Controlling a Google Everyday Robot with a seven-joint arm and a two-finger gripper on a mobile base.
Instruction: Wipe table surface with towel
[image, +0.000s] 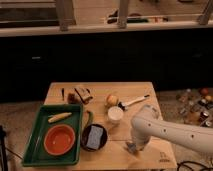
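My gripper (132, 146) is at the end of the white arm (165, 131), which reaches in from the right. It is down at the wooden table (115, 92), near the table's front edge and right of the middle. A small greyish patch shows at its tip; I cannot tell whether that is the towel. A grey folded cloth or sponge (95, 137) lies in a dark bowl (85, 141) left of the gripper.
A green tray (37, 135) at the front left holds an orange bowl (59, 139) and a yellow item (59, 117). A white cup (115, 114), an apple (112, 99), a white-handled brush (134, 102) and brown items (80, 94) stand behind the gripper.
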